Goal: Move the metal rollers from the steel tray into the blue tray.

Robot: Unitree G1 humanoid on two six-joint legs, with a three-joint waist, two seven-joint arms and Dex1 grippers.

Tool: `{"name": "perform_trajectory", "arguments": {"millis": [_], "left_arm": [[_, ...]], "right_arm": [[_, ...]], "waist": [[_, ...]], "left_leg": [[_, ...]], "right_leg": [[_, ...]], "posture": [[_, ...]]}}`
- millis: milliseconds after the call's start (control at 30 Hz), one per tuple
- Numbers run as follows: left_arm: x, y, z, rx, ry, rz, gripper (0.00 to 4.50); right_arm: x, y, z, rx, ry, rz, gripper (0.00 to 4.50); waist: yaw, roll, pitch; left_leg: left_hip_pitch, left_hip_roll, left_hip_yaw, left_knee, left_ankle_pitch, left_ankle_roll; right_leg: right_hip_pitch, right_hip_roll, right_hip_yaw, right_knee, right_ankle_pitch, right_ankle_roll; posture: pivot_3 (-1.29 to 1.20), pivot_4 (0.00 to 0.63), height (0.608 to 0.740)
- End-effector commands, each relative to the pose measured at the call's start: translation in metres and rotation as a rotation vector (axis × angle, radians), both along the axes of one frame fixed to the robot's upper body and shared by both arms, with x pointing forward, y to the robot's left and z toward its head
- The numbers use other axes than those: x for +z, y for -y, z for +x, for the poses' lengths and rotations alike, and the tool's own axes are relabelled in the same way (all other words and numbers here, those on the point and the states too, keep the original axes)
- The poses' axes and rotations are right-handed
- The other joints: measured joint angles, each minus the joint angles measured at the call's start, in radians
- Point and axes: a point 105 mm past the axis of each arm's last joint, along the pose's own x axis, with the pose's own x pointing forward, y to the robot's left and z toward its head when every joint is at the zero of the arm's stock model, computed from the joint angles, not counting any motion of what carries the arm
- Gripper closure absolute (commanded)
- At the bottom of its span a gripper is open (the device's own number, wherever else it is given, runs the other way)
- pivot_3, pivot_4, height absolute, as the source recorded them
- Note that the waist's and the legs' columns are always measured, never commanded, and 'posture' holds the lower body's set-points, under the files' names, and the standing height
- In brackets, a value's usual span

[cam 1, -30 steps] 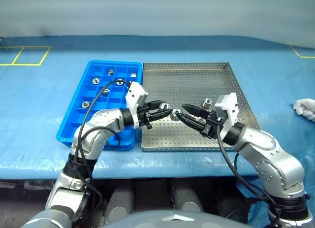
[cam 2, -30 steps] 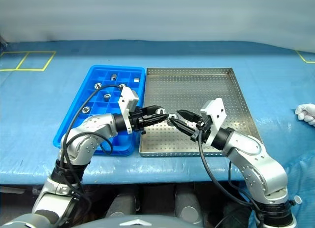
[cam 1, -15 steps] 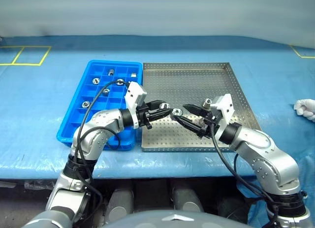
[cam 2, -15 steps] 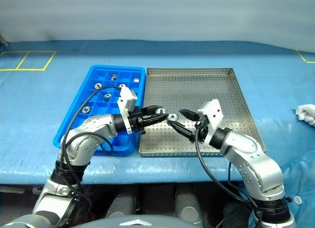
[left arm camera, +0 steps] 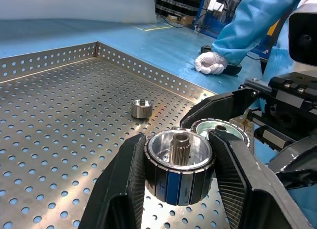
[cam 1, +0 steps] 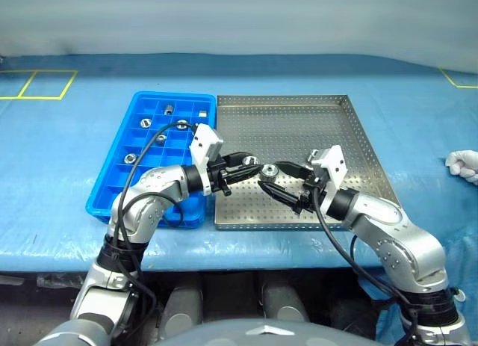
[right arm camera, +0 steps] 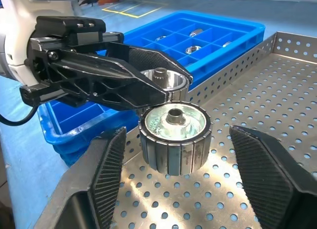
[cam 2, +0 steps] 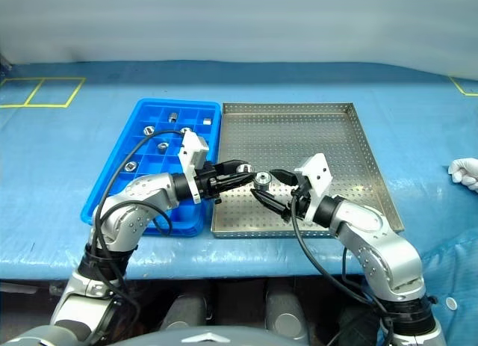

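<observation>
While left hand [left arm camera: 178, 189] clamps roller [left arm camera: 180, 162], second roller [right arm camera: 173, 137] sits between right hand's [right arm camera: 185, 189] spread fingers.

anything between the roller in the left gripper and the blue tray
Nothing visible. The left gripper holds a roller over the steel tray, just right of the blue tray; the open cells beside it look unobstructed.

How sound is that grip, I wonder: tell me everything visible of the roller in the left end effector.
The held roller is a short, shiny metal cylinder with a ribbed side, a dished top face and a splined hub. It stands upright, clamped between the two black fingers of the left end effector, above the steel tray. A second roller sits close behind; whether they touch is unclear.
</observation>
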Motion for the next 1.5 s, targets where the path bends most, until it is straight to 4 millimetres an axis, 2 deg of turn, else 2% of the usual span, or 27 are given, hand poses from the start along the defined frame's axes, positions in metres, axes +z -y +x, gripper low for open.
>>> {"name": "perform_trajectory", "arguments": {"millis": [33, 100, 133, 233, 333, 433, 600, 867, 900, 1000, 1100, 1167, 1233, 1500], "left_arm": [[0.016, 0.003, -0.005, -0.027, 0.063, -0.032, 2.77], [0.015, 0.003, -0.005, -0.025, 0.063, -0.028, 2.77], [0.015, 0.003, -0.005, -0.024, 0.062, -0.026, 2.77], [0.013, 0.001, -0.002, -0.006, 0.054, -0.019, 2.77], [0.008, -0.003, 0.003, 0.038, 0.028, -0.002, 2.77], [0.003, -0.009, 0.011, 0.106, -0.009, 0.016, 2.77], [0.0, -0.018, 0.017, 0.184, -0.076, 0.001, 2.77], [0.001, -0.027, 0.022, 0.26, -0.167, -0.04, 2.77], [0.003, -0.028, 0.023, 0.268, -0.156, -0.039, 2.77], [0.016, -0.034, 0.022, 0.315, 0.01, 0.027, 2.77], [0.014, -0.051, 0.024, 0.424, 0.088, 0.171, 2.77], [0.007, -0.069, 0.023, 0.505, 0.107, 0.335, 2.77], [0.007, -0.085, 0.02, 0.571, 0.107, 0.413, 2.77], [0.009, -0.135, -0.008, 0.704, 0.092, 0.599, 2.77]], "right_arm": [[0.007, -0.001, 0.001, 0.003, 0.026, 0.014, 2.06], [0.008, -0.001, 0.001, 0.001, 0.028, 0.013, 2.77], [0.008, -0.001, 0.002, -0.003, 0.033, 0.008, 2.83], [0.008, 0.002, 0.004, -0.029, 0.058, -0.021, 2.83], [0.004, 0.012, 0.012, -0.104, 0.106, -0.123, 2.83], [-0.007, 0.034, 0.027, -0.235, 0.164, -0.355, 2.83], [-0.004, 0.057, 0.042, -0.35, 0.328, -0.671, 2.83], [0.01, 0.064, 0.056, -0.46, 0.512, -0.815, 2.83], [0.011, 0.061, 0.056, -0.462, 0.504, -0.776, 2.83], [0.014, 0.046, 0.051, -0.448, 0.375, -0.508, 2.83], [0.016, 0.025, 0.034, -0.313, 0.242, -0.269, 2.83], [0.014, 0.011, 0.014, -0.167, 0.2, -0.221, 2.83], [0.016, 0.006, 0.003, -0.099, 0.177, -0.176, 2.83], [0.013, 0.009, 0.0, -0.087, 0.153, -0.167, 2.83]], "waist": [[0.0, 0.0, 0.0], [0.0, 0.0, 0.0], [0.0, 0.0, 0.0], [0.0, 0.0, 0.0], [0.0, 0.0, 0.0], [0.0, 0.0, 0.0], [0.001, 0.0, 0.0], [0.004, -0.001, 0.0], [0.005, -0.001, 0.0], [0.003, -0.002, 0.001], [0.004, -0.002, 0.001], [0.005, -0.002, 0.001], [0.005, -0.002, 0.001], [0.006, -0.002, 0.001]], "left_leg": [[0.0, 0.0, 0.0, 0.0, 0.0, 0.0], [0.0, 0.0, 0.0, 0.0, 0.0, 0.0], [0.0, 0.0, 0.0, 0.0, 0.0, 0.0], [0.0, 0.0, 0.0, 0.0, 0.0, 0.0], [0.0, 0.0, 0.0, 0.0, 0.0, 0.0], [0.0, 0.0, 0.0, 0.0, 0.0, 0.0], [0.0, 0.0, 0.0, 0.0, 0.0, 0.0], [0.0, 0.0, 0.0, -0.001, 0.0, 0.0], [-0.001, -0.001, 0.0, -0.001, 0.0, 0.0], [-0.001, 0.0, 0.0, -0.001, 0.0, 0.0], [0.0, 0.0, 0.0, -0.002, 0.0, 0.0], [0.0, 0.0, 0.0, -0.001, 0.0, 0.0], [0.0, 0.0, -0.001, -0.001, 0.0, 0.0], [0.0, 0.001, 0.0, -0.001, 0.0, -0.001]], "right_leg": [[0.0, 0.0, 0.0, 0.0, 0.0, 0.0], [0.0, 0.0, 0.0, 0.0, 0.0, 0.0], [0.0, 0.0, 0.0, 0.0, 0.0, 0.0], [0.0, 0.0, 0.0, 0.0, 0.0, 0.0], [0.0, 0.0, 0.0, 0.0, 0.0, 0.0], [0.0, 0.0, 0.0, 0.0, 0.0, 0.0], [-0.001, 0.0, 0.0, 0.0, 0.0, 0.0], [-0.001, 0.0, 0.0, 0.0, 0.0, 0.0], [-0.001, 0.0, 0.0, -0.001, 0.0, 0.0], [-0.001, 0.0, 0.0, -0.001, 0.0, 0.0], [-0.001, 0.0, 0.0, 0.0, 0.0, 0.0], [0.0, 0.0, 0.0, 0.0, 0.0, 0.0], [0.0, 0.0, 0.0, -0.001, 0.0, 0.0], [-0.001, 0.0, -0.001, 0.0, 0.0, -0.001]], "posture": [[-0.06, 0.15, 0.74], [-0.06, 0.15, 0.74], [-0.06, 0.15, 0.74], [-0.06, 0.15, 0.74], [-0.06, 0.15, 0.74], [-0.06, 0.15, 0.74], [-0.05, 0.15, 0.74], [-0.04, 0.15, 0.74], [-0.04, 0.15, 0.74], [-0.04, 0.15, 0.74], [-0.04, 0.15, 0.74], [-0.03, 0.15, 0.74], [-0.02, 0.15, 0.74], [0.03, 0.15, 0.74]]}}
